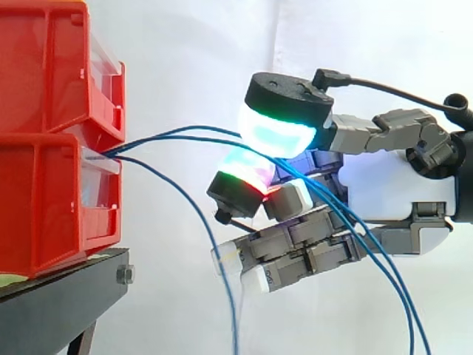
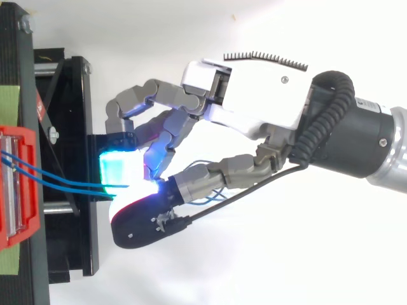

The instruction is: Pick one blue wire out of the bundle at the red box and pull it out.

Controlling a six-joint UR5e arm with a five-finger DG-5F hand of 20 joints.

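Two red bins [image 1: 44, 81] are stacked at the left, seen from above as a red box [image 2: 19, 136]. Blue wires [image 1: 177, 133] come out of the gap between the bins. Two of them run level to my hand [image 1: 392, 185], pass between a cyan-green glowing pad [image 1: 277, 132] above and a green-red glowing pad [image 1: 244, 168] below, then droop down to the right. My hand [image 2: 254, 95] is shut on these wires [image 2: 63, 183], its other fingers curled underneath. A third blue wire [image 1: 199, 222] hangs free from the bin, down past the fingers.
The bins rest on a black stand [image 1: 59, 303] at the lower left, with its frame [image 2: 70, 127] under my fingertips in the top view. A white curtain fills the background.
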